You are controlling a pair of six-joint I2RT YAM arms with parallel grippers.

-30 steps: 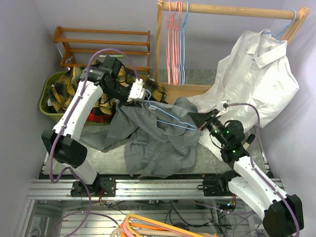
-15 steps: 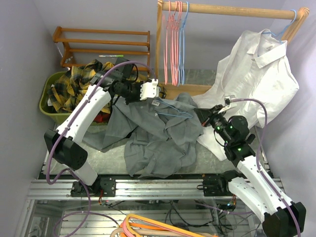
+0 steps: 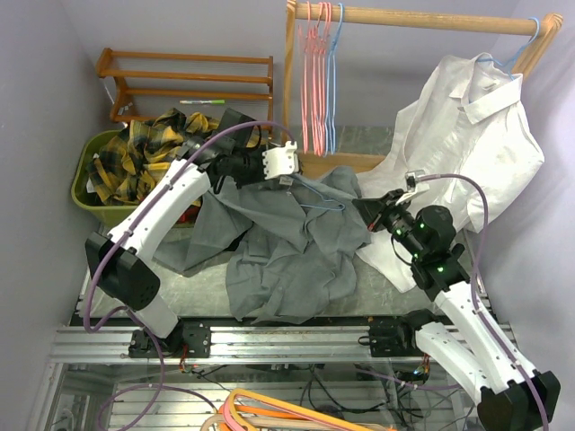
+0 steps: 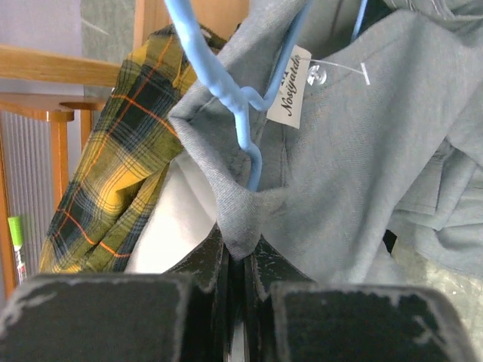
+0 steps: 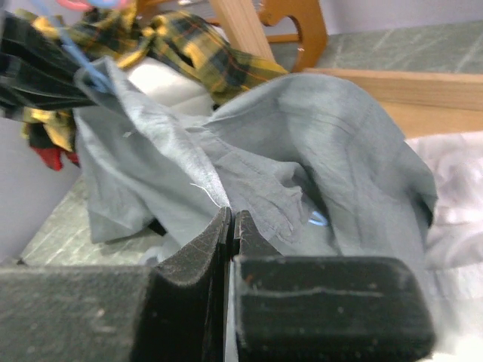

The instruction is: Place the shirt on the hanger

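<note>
Two pincers, both clamped on cloth.

Left pincer (image 4: 240,262): fingers pressed together on a folded corner of the large plain grey long-sleeved button-up shirt (image 4: 362,173). A white neck label with script print (image 4: 290,92) sits just above the tips, so this is the collar area. The thin light-blue wire clothes hanger (image 4: 221,79) comes down from above the tips and its wire disappears behind the pinched fold. I can't tell whether the wire itself is in the jaws. A yellow-and-black plaid shirt (image 4: 128,181) hangs off to one side of the fingers.

Right pincer (image 5: 230,226): fingers together on a thin ridge of the same grey fabric (image 5: 332,136). The cloth bunches up ahead of the tips, and a sliver of blue wire (image 5: 317,220) peeks from a fold just beyond them.

From above, the grey shirt (image 3: 287,260) spans between the left pincer (image 3: 286,178) and the right pincer (image 3: 367,208). It is lifted at both, and the rest is heaped on the metal table top (image 3: 199,289) toward the arm bases. The hanger (image 3: 314,190) lies against the fabric between the pincers, closer to the left one (whether it is inside the shirt isn't visible).

Beyond the left pincer, pink wire hangers (image 3: 314,72) hang on a wooden rail (image 3: 422,18). Behind the right pincer a white collared shirt (image 3: 467,144) hangs from the same rail.
</note>
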